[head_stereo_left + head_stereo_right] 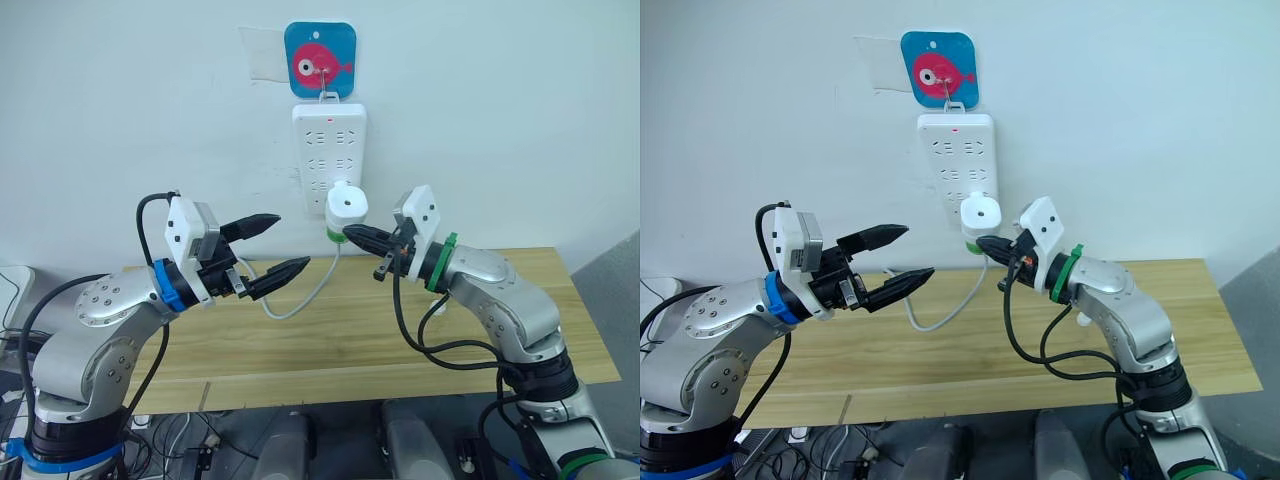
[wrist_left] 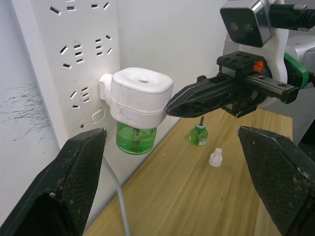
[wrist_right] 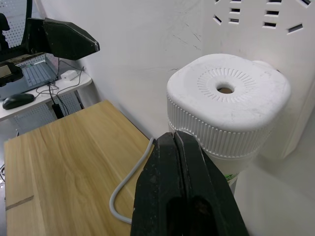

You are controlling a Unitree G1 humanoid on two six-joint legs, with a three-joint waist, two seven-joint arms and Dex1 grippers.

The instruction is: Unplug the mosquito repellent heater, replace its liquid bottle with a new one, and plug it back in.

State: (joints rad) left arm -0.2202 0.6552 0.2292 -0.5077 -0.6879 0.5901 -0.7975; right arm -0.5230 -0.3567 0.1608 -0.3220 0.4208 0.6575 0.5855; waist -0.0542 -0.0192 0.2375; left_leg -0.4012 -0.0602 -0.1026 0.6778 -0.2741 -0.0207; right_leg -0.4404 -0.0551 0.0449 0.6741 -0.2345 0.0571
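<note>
The white mosquito repellent heater (image 1: 347,205) is plugged into the lower part of a white power strip (image 1: 329,150) on the wall, with a green liquid bottle (image 2: 136,137) screwed in under it. My right gripper (image 1: 352,234) is shut, with nothing between its fingers. Its tips rest against the heater's ribbed lower edge (image 3: 229,103). My left gripper (image 1: 290,241) is open and hovers to the left of the heater, apart from it. A second small green bottle (image 2: 199,134) stands on the table near the wall, with a white cap (image 2: 215,158) beside it.
The power strip hangs from a blue fish-pattern hook (image 1: 320,60). Its grey cable (image 1: 300,300) loops down onto the wooden table (image 1: 350,340), which stands against the white wall.
</note>
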